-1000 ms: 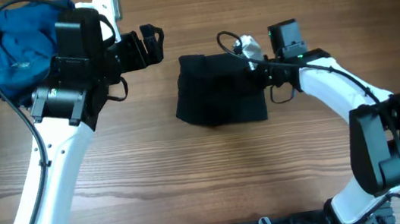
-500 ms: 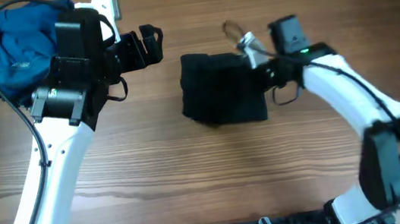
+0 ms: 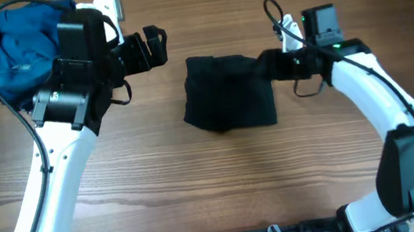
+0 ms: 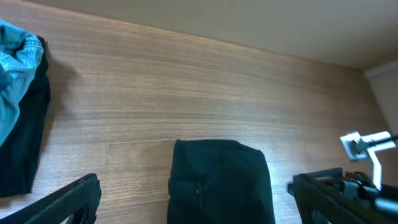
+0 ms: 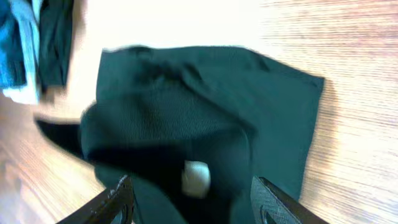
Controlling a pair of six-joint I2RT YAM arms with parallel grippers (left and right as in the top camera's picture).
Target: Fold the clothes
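Right end effector (image 5: 194, 196) sits with its jaws parted over the right edge of the folded black T-shirt (image 3: 228, 93), clamping nothing. Left end effector (image 3: 153, 47) stands wide open and empty, apart to the shirt's left. The shirt lies mid-tabletop (image 3: 199, 180) on brown wood grain. A blue garment (image 3: 12, 45) is heaped in the far left corner.
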